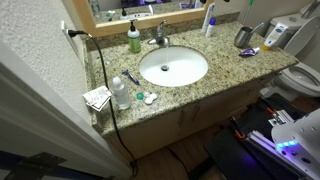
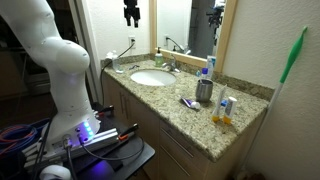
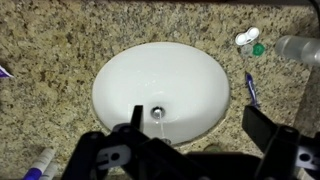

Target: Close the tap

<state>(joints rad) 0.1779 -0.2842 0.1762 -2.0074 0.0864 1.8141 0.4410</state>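
Tap (image 1: 160, 38) sits at the back rim of the basin (image 1: 195, 72), beside the green soap bottle (image 1: 134, 40). Our fingers (image 3: 262, 130) hang spread wide high above it; we'd line up over the lever, then press gently.

White basin (image 3: 160, 70) straight below the claw (image 3: 193, 115), speckled counter (image 3: 50, 40) all round, lens case (image 3: 247, 42), clear bottle (image 3: 298, 48) and blue razor (image 3: 250, 88) off to one side, green soap bottle (image 1: 134, 40) farther off
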